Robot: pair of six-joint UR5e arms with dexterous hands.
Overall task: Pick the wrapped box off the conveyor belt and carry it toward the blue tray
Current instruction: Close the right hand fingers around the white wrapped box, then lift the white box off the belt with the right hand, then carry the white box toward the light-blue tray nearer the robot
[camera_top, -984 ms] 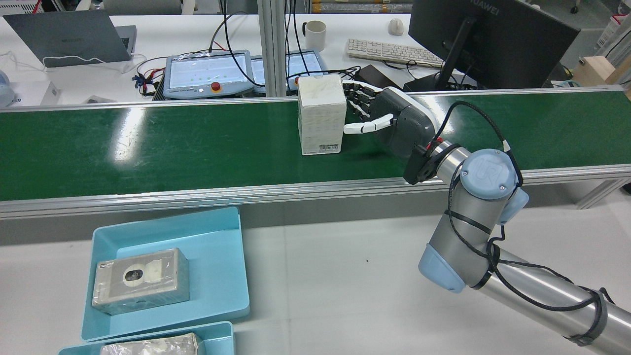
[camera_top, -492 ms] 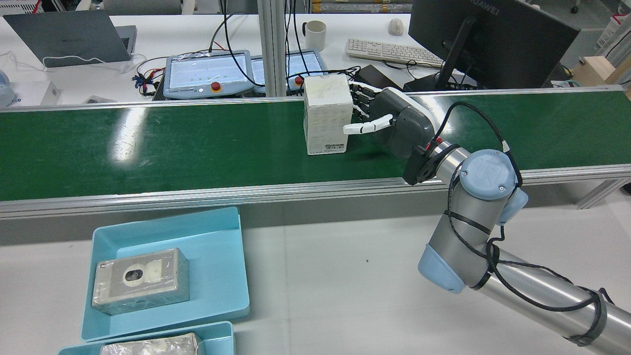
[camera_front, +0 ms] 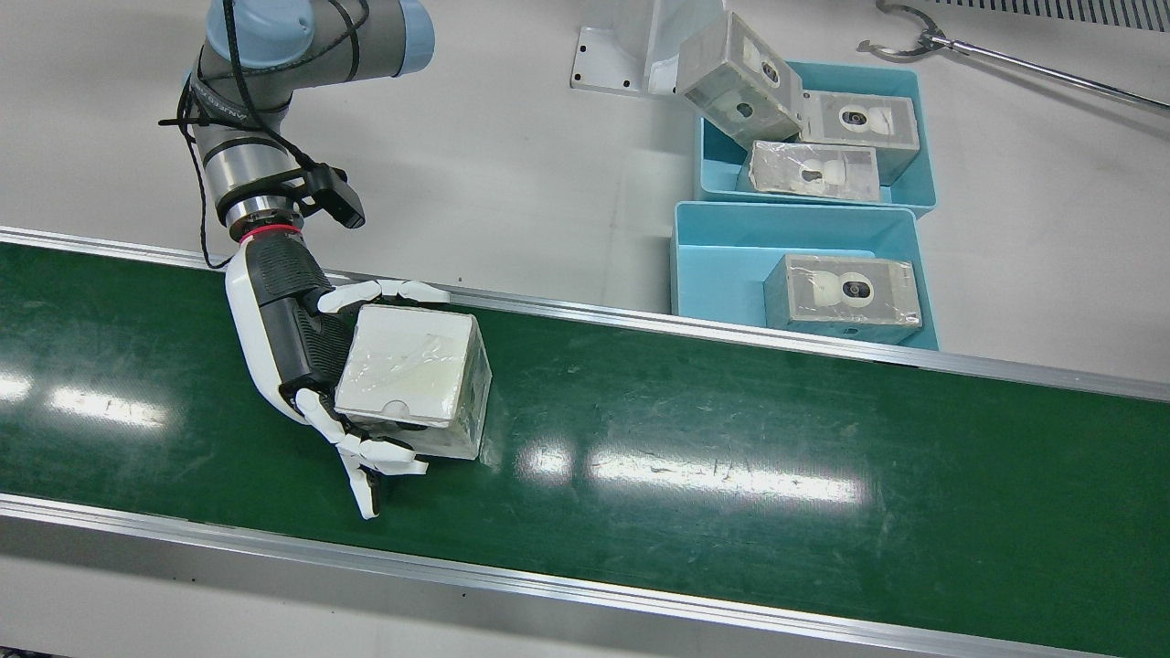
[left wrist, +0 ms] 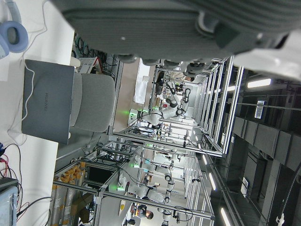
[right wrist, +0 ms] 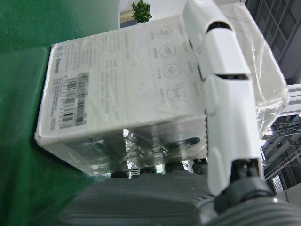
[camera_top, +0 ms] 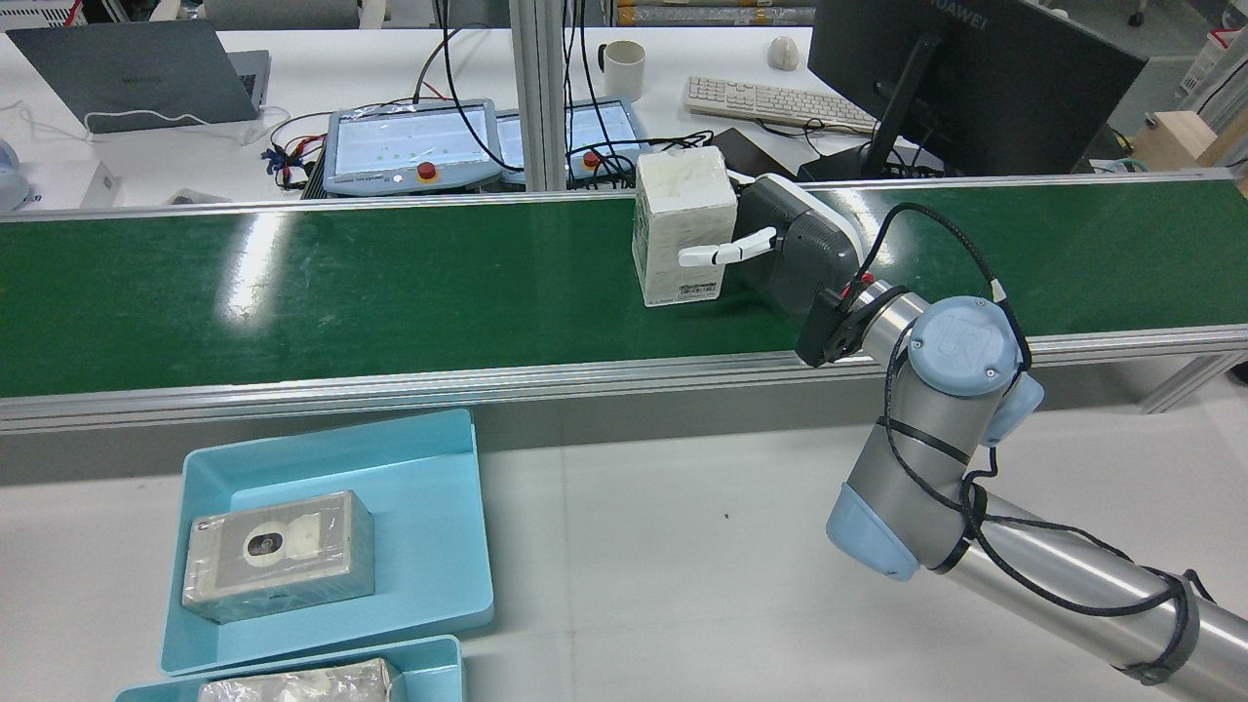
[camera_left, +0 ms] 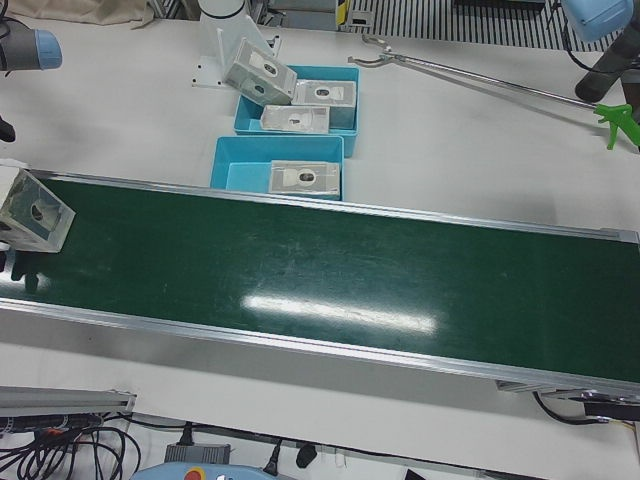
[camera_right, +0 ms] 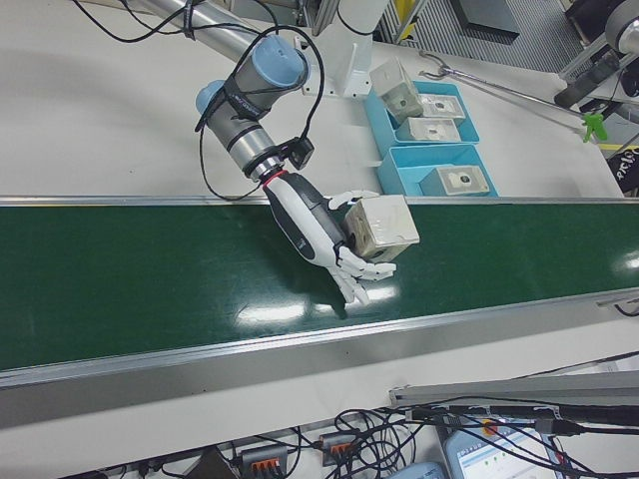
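**Wrapped box in right-hand grasp on the conveyor**

Wrapped box [camera_front: 413, 377], front view: it sits over the green conveyor belt [camera_front: 731, 475], pressed against the palm of the right hand [camera_front: 302, 352]. White fingers [camera_front: 393, 291] lie along its side nearest the tabletop [camera_front: 512, 155], and others curl round its opposite side, so the hand is closed on the box. Two blue trays stand on the tabletop well apart from the box: the nearer blue tray [camera_front: 722, 265] holds one wrapped camera box [camera_front: 843, 292], and the farther tray [camera_front: 919, 137] holds several.

Rear view: the wrapped box [camera_top: 682, 226] stands upright near the middle of the belt's width, a barcode label on its lower face. The right hand [camera_top: 795, 244] is against its right side, with one white finger across the front face. A blue tray [camera_top: 439, 468] with one box in it lies on the near tabletop, to the left.

Left-front view: the wrapped box [camera_left: 35, 208] shows tilted at the picture's left edge, over the belt; the hand is mostly out of frame.

Right-front view: the right hand [camera_right: 324, 235] holds the box [camera_right: 384, 227] with its fingers [camera_right: 364, 274] spread beneath and beside it.

Left hand view: only the dark palm of the left hand [left wrist: 155, 26] shows, against the background room; whether its fingers are open or closed cannot be told.

Right hand view: the box [right wrist: 141, 89] fills the frame against the palm, a white finger laid over its printed face.
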